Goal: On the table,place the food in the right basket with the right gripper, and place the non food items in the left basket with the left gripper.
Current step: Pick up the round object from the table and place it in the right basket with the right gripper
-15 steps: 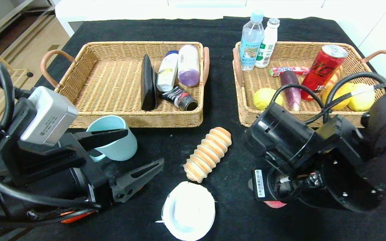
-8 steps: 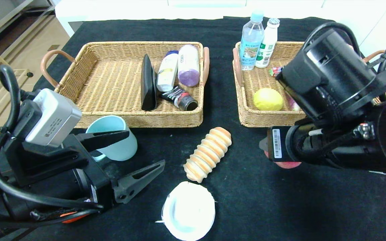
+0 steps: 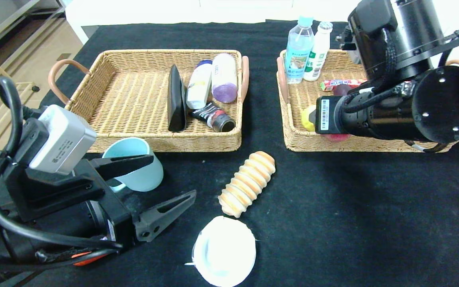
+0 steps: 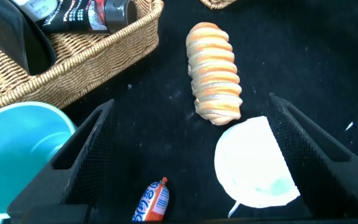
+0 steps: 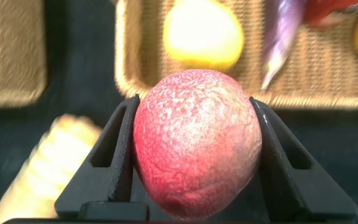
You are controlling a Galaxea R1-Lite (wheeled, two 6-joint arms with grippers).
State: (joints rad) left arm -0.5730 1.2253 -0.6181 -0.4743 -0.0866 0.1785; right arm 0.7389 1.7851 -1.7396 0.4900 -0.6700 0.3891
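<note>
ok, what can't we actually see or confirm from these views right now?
- Head view: the right gripper's own arm hides its fingers and most of the peach; only a red sliver shows.
- Head view: that arm covers much of the right basket, so its contents there are unseen.
- Left wrist view: the sausage is cut off by the frame edge; in the head view the left gripper's arm hides it.
- Right wrist view: the bread roll is blurred.

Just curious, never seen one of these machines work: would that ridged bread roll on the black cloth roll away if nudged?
The bread roll is a rounded log lying on its side, so a sideways nudge would probably roll it. Its ridges may give the jaws purchase. It looks light.
</note>
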